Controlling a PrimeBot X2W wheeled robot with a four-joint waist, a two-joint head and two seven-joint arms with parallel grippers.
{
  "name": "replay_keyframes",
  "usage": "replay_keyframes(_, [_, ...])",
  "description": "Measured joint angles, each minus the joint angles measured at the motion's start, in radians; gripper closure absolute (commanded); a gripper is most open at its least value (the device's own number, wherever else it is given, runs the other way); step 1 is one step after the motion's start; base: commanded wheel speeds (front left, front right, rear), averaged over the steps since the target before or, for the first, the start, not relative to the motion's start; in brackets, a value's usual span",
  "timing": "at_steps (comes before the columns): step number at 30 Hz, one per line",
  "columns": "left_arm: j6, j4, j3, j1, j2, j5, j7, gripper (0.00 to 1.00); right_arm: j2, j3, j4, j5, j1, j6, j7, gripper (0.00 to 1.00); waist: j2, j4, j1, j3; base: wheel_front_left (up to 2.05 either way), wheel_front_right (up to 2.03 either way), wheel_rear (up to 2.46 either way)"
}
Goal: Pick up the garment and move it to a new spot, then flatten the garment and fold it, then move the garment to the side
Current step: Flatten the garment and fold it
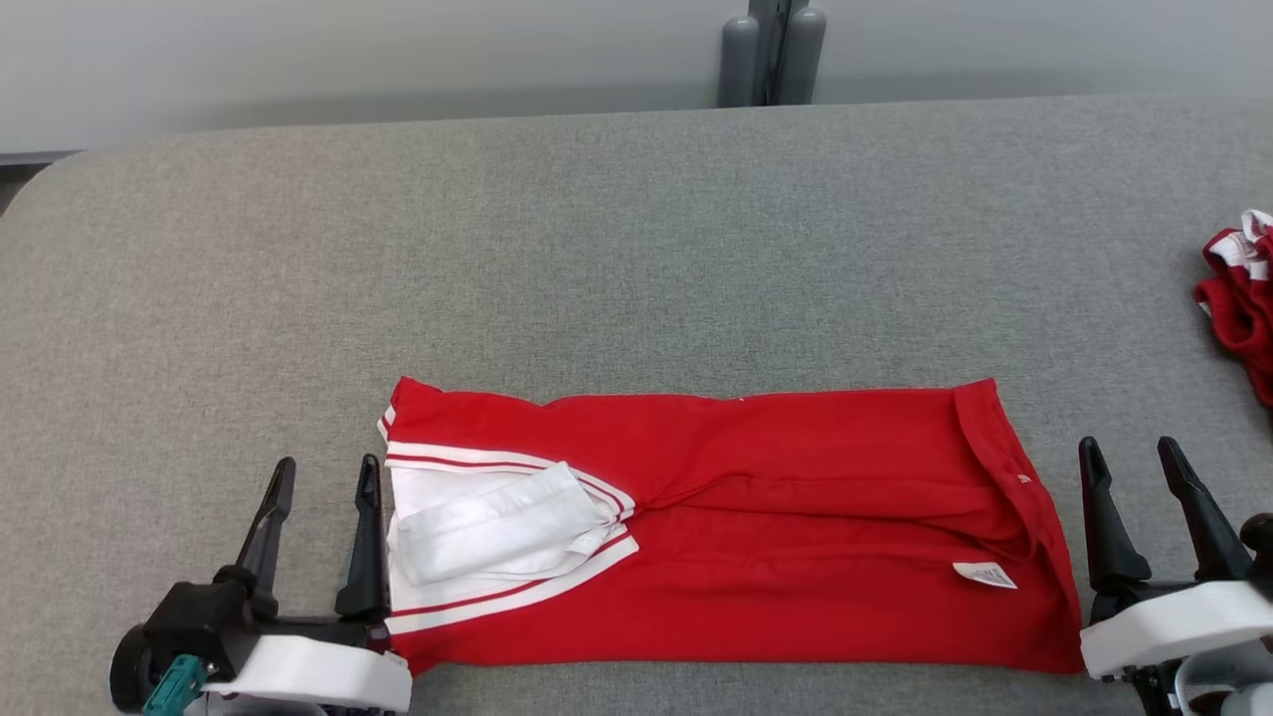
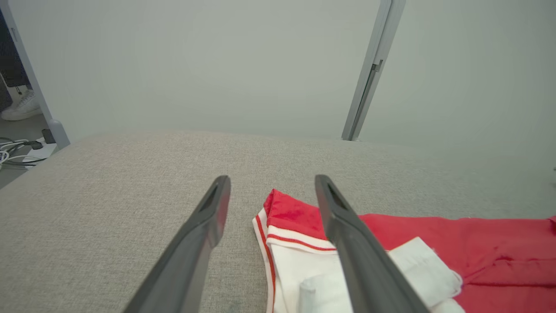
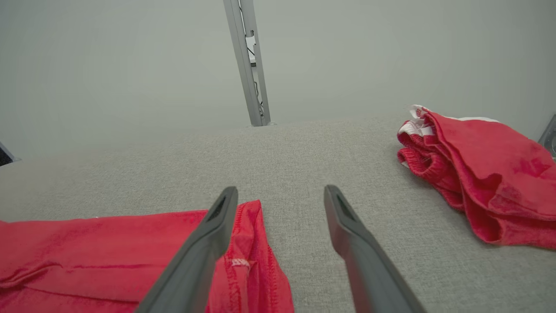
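The left gripper [image 1: 328, 463] stands at the collar end of the garment [image 1: 796, 477], fingers spread wide and holding nothing, the inner one just beside the white trim [image 1: 497, 532]. The red garment lies flat near the front edge of the grey worktop [image 1: 597, 249], doubled into a long band that runs across to the right gripper [image 1: 1129, 445]. That gripper sits just off the hem end, fingers likewise wide apart and empty. The folding step appears to be in hand, with the flattening done. The next move likely calls for the right gripper alone to pinch its own end low against the worktop and bring the ends together without dragging the layers askew. Whether the left inner finger touches the cloth is hard to tell, and the sleeves and lower layers are hidden inside the fold. At far right, a second red heap [image 1: 1238, 308] is cut off by the frame.
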Motion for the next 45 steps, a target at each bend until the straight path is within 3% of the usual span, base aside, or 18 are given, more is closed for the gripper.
replay_keyframes(11, [-0.027, 0.015, -0.017, -0.053, -0.028, 0.017, 0.0, 0.0, -0.015, 0.086, 0.279, 0.049, -0.083, 0.0, -0.003, 0.0, 0.0, 0.05, 0.0, 0.063, 0.0, 0.0, 0.0])
replay_keyframes(18, [-0.041, 0.023, -0.009, -0.064, -0.04, 0.026, 0.0, 0.0, -0.006, 0.114, 0.379, 0.089, -0.117, 0.001, -0.015, 0.0, 0.0, 0.047, 0.0, 0.077, 0.0, 0.0, 0.0])
replay_keyframes(19, [-0.042, 0.024, -0.007, -0.064, -0.041, 0.028, 0.0, 0.0, -0.005, 0.12, 0.388, 0.095, -0.122, 0.001, -0.015, 0.55, 0.0, 0.045, 0.0, 0.077, 0.0, 0.0, 0.0])
replay_keyframes(20, [-0.043, 0.024, -0.006, -0.065, -0.042, 0.032, 0.0, 0.0, -0.006, 0.124, 0.399, 0.1, -0.129, 0.001, -0.013, 0.92, 0.0, 0.043, 0.0, 0.078, 0.0, 0.0, 0.0])
replay_keyframes(21, [-0.044, 0.026, -0.004, -0.065, -0.042, 0.033, 0.0, 0.0, -0.008, 0.127, 0.407, 0.105, -0.135, 0.001, -0.01, 1.0, 0.0, 0.042, 0.0, 0.078, 0.0, 0.0, 0.0])
replay_keyframes(29, [-0.052, 0.032, 0.01, -0.065, -0.049, 0.044, 0.0, 0.0, -0.035, 0.147, 0.431, 0.14, -0.154, 0.006, -0.028, 1.0, 0.0, 0.033, 0.0, 0.073, 0.0, 0.0, 0.0])
replay_keyframes(38, [-0.061, 0.036, 0.017, -0.064, -0.056, 0.048, 0.0, 0.0, -0.117, 0.076, 0.427, 0.16, -0.142, 0.003, -0.02, 1.0, 0.0, 0.029, 0.0, 0.056, 0.0, 0.0, 0.0])
replay_keyframes(45, [-0.061, 0.04, 0.026, -0.056, -0.059, 0.051, 0.0, 0.0, -0.085, 0.134, 0.246, 0.155, -0.13, 0.0, 0.044, 1.0, 0.0, 0.018, 0.0, 0.033, 0.0, 0.0, 0.0])
